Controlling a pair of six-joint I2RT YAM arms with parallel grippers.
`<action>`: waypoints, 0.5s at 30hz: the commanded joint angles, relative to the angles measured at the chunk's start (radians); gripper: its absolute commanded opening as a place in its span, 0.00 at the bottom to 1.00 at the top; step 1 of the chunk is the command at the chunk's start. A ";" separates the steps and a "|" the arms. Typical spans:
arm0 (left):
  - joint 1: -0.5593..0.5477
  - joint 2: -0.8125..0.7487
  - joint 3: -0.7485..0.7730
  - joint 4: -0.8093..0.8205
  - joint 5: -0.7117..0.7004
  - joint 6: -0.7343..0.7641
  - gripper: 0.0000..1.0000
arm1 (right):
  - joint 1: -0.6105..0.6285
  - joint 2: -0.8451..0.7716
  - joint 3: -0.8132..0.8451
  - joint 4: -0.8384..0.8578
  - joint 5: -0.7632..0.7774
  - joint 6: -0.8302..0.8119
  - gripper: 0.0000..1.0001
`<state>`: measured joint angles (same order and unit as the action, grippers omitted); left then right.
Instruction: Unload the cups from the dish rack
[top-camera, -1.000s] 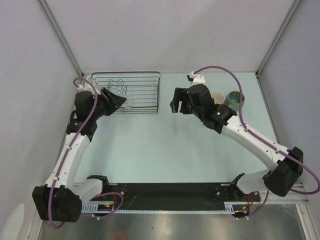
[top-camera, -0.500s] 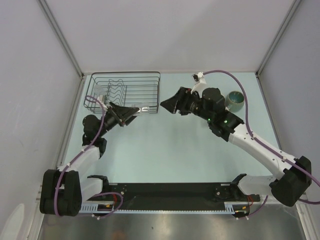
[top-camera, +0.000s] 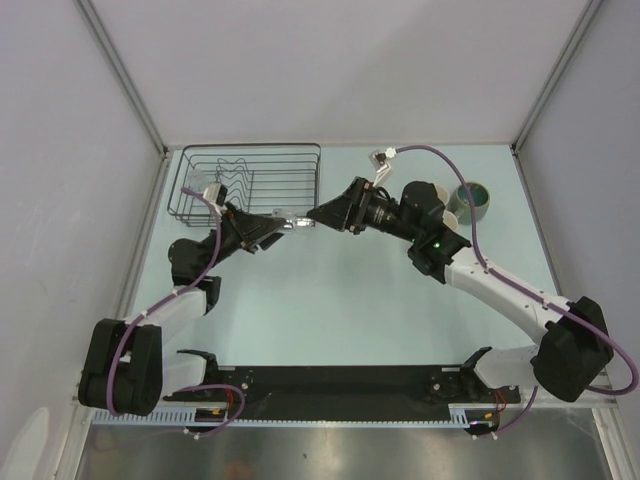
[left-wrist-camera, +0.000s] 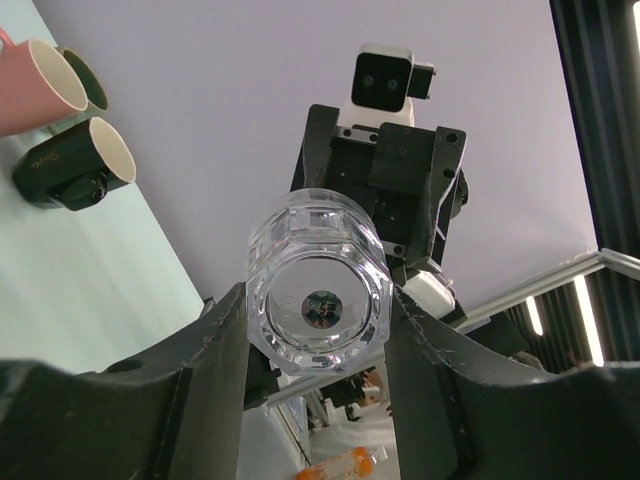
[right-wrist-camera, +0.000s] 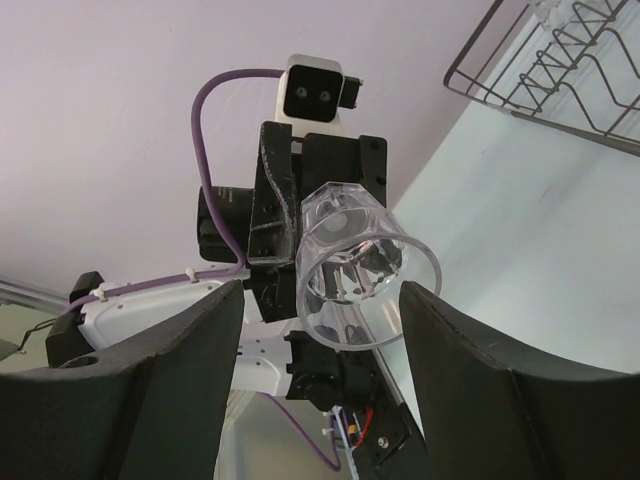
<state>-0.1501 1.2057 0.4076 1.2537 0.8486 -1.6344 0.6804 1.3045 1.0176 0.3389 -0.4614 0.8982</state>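
Note:
The clear glass tumbler (top-camera: 292, 221) lies on its side in the air in front of the dish rack (top-camera: 250, 180), with my left gripper (top-camera: 278, 222) shut on its base. In the left wrist view the tumbler (left-wrist-camera: 318, 295) sits between both fingers. My right gripper (top-camera: 318, 213) faces it, open. Its jaws stand either side of the tumbler's rim (right-wrist-camera: 365, 265) with gaps showing. A pink cup (left-wrist-camera: 35, 85), a black mug (left-wrist-camera: 70, 165) and a green-teal cup (top-camera: 474, 198) stand on the table at the right.
The black wire rack (right-wrist-camera: 560, 70) stands at the back left against the wall. The right arm's forearm crosses over the cups at the back right. White walls close in the left, back and right sides.
My left gripper has drawn back from the rack toward the middle, carrying the tumbler. The right gripper has swung left to meet it, and its jaws have narrowed a little.

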 joint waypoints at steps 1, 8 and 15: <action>-0.020 -0.001 0.045 0.081 0.013 -0.012 0.00 | 0.002 0.032 0.045 0.092 -0.048 0.022 0.69; -0.048 -0.012 0.051 0.039 0.007 0.021 0.00 | 0.022 0.119 0.093 0.115 -0.069 0.041 0.67; -0.072 -0.018 0.037 0.032 0.000 0.036 0.01 | 0.031 0.153 0.105 0.146 -0.065 0.053 0.23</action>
<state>-0.1932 1.2064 0.4210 1.2259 0.8356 -1.6150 0.7094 1.4445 1.0737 0.4267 -0.5400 0.9524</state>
